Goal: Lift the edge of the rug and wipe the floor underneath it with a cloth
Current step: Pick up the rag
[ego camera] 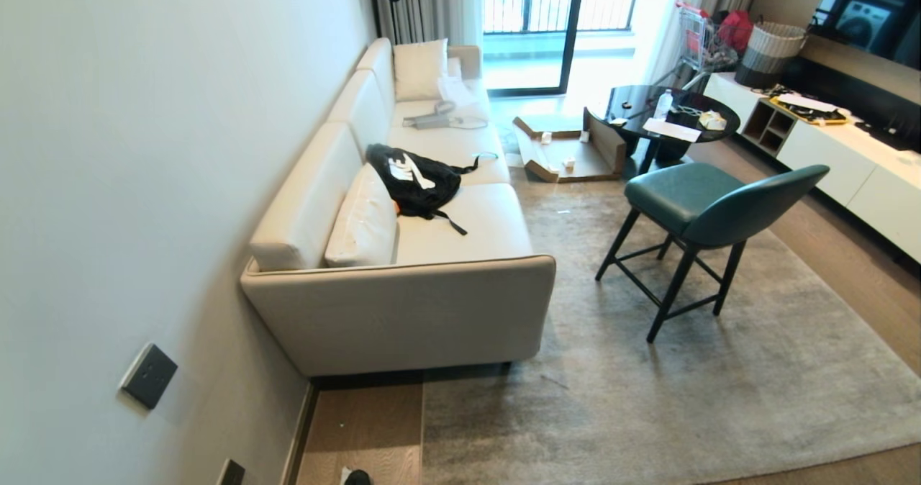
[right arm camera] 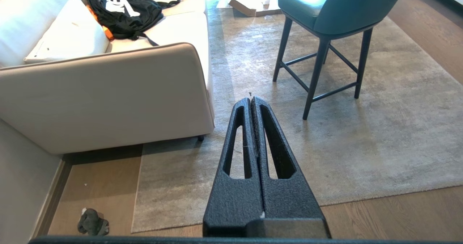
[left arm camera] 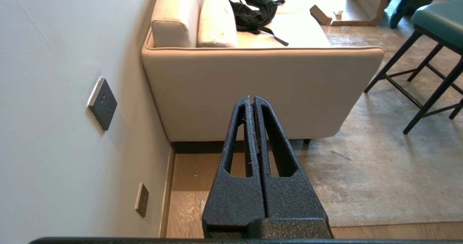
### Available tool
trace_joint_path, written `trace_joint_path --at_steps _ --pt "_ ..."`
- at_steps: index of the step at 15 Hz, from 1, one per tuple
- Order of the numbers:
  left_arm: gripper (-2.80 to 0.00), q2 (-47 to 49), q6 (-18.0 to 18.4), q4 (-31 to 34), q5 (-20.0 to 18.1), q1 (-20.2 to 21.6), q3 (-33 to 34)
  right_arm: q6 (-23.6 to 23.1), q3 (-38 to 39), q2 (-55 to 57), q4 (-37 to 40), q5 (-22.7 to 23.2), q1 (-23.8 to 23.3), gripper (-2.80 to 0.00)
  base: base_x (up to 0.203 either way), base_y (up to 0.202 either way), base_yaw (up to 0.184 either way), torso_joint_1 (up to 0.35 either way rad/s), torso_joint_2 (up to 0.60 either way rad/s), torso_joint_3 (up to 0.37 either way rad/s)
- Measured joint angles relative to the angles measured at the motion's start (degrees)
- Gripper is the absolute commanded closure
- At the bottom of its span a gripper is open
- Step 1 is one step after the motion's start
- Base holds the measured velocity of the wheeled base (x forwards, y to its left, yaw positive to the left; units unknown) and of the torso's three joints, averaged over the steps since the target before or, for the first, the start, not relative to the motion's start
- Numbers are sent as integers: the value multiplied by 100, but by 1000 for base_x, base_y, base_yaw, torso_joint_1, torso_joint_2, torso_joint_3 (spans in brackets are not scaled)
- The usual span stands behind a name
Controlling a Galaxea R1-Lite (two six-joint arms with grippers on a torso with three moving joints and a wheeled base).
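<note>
The large mottled grey short-pile rug [ego camera: 647, 399] lies flat on the brown wood-grain plank floor [ego camera: 367, 427], under the front of the long cream-upholstered sofa [ego camera: 403, 312] that stands against the pale wall [ego camera: 129, 147]; the rug edge [right arm camera: 138, 189] runs straight out from the sofa's end, with its corner [right arm camera: 133, 231] lying down on the planks; a strip of bare floor lies between that edge and the wall. The small fuzzy dark grey cloth [right arm camera: 92, 222] sits crumpled on this strip, near the corner but apart from it, close to the skirting; in the head view only a sliver of it shows at the lower border. The left gripper [left arm camera: 253, 100] has its black textured fingers pressed together, holding nothing, pointing toward the sofa's end panel; the right gripper [right arm camera: 252, 101] is likewise closed and empty, above the rug. A teal-seated stool with black legs [ego camera: 691, 219] stands on the rug; a black bag with a white logo [ego camera: 414, 179] rests on the sofa seat.
</note>
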State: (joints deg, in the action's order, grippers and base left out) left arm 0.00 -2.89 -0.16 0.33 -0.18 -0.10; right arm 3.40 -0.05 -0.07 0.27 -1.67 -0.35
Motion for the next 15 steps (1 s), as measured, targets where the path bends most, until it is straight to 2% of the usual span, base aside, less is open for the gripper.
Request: trace_joint_path --at_steps 15 --pt "0 0 2 0 -1 0 0 -3 0 0 0 0 0 0 0 0 0 0 0 0"
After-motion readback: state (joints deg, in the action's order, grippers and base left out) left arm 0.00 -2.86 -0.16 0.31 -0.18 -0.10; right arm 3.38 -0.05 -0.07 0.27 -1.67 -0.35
